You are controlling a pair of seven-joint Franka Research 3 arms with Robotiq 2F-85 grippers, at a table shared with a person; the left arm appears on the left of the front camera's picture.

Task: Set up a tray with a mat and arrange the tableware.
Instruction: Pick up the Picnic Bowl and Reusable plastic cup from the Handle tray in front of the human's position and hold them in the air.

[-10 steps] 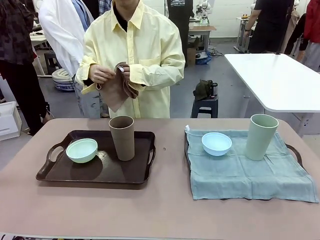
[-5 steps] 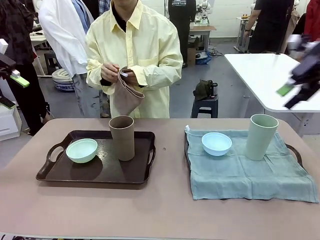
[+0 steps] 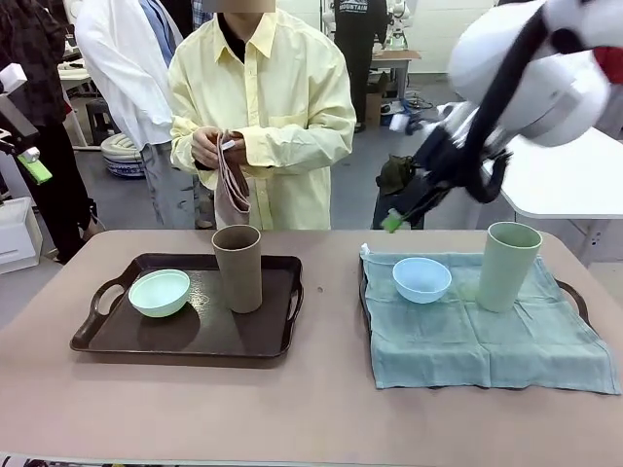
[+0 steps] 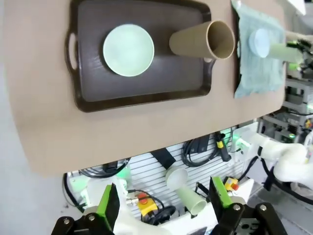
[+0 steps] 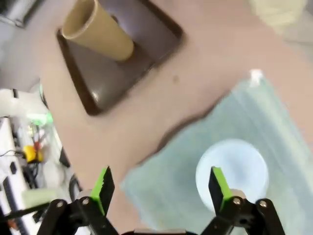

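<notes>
A busy workroom with a grey floor.
Behind the tan bench (image 3: 311, 418), a big white table (image 3: 545, 156) stands on the right. A small black stool (image 3: 411, 219) with a dark bag (image 3: 392, 173) on it sits on the floor (image 3: 358, 199). A white box (image 3: 18, 233) is at the left. People stand farther back, near a white wall (image 3: 433, 29).

You're looking at a dark brown tray (image 3: 234, 336) with a glossy, plastic-looking surface that mirrors what stands on it. The mint green bowl (image 3: 160, 292), brown tumbler (image 3: 238, 268), light blue bowl (image 3: 421, 279) and pale green tumbler (image 3: 508, 266) all look like smooth, matt plastic. The blue-grey mat (image 3: 487, 341) is soft woven cloth, creased and rumpled at its edges. The table (image 3: 311, 418) has a smooth, matt beige top. The person holds a limp brown cloth (image 3: 232, 190).
</notes>
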